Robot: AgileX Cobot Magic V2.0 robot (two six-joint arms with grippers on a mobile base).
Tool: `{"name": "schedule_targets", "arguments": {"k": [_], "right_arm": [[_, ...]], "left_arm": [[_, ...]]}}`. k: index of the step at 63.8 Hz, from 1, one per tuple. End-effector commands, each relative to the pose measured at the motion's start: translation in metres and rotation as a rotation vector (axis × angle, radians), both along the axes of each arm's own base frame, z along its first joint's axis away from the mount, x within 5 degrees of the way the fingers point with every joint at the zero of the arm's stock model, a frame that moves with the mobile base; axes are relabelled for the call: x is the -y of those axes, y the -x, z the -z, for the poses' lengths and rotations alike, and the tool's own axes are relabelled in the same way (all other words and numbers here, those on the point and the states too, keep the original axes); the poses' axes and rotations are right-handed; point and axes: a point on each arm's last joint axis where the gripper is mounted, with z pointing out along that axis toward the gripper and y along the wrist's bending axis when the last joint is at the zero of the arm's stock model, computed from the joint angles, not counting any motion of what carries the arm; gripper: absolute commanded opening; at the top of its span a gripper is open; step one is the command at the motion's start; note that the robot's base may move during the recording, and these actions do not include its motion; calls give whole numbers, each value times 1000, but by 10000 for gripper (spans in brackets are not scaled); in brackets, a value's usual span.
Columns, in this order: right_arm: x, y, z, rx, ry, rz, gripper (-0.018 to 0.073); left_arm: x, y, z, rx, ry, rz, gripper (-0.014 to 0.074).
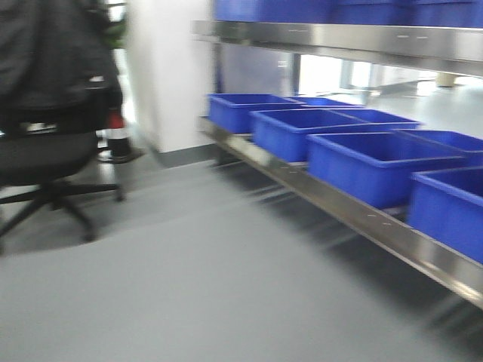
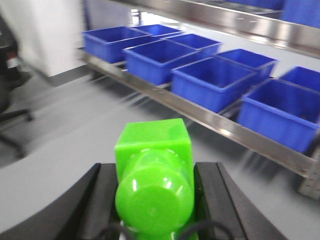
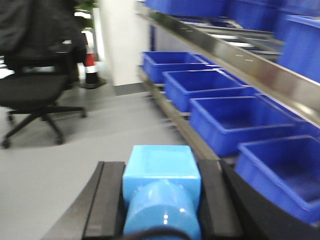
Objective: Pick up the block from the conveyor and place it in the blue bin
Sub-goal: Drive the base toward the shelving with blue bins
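Observation:
A bright green block (image 2: 152, 142) with a rounded stub sits between the black fingers (image 2: 102, 195) of my left gripper (image 2: 155, 167), which is shut on it above the grey floor. My right gripper (image 3: 161, 172) is shut on a light blue block (image 3: 160, 157) of the same shape. Several open blue bins (image 1: 376, 160) stand in a row on a low steel shelf; they also show ahead of the left gripper (image 2: 210, 80) and to the right of the right gripper (image 3: 235, 117). The conveyor is out of view. Neither gripper shows in the front view.
The low steel shelf rail (image 1: 339, 207) runs diagonally along the right, with an upper shelf (image 1: 339, 38) holding more blue bins. A black office chair (image 1: 53, 151) stands at the left. Behind it are a white pillar (image 1: 170, 75) and a traffic cone (image 1: 115, 136). Grey floor (image 1: 196, 286) fills the foreground.

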Motion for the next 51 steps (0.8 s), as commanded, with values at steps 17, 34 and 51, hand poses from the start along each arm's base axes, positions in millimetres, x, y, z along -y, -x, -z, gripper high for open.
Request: {"name": "schedule_targets", "arguments": {"k": [17, 34, 51], "right_arm": [[1, 1, -5, 32, 0, 7, -162], [1, 1, -5, 32, 0, 7, -162], [1, 1, -5, 32, 0, 7, -162]], "left_arm": [[1, 1, -3, 23, 18, 7, -111], [1, 1, -3, 23, 18, 7, -111], [1, 1, -3, 23, 18, 7, -111]]}}
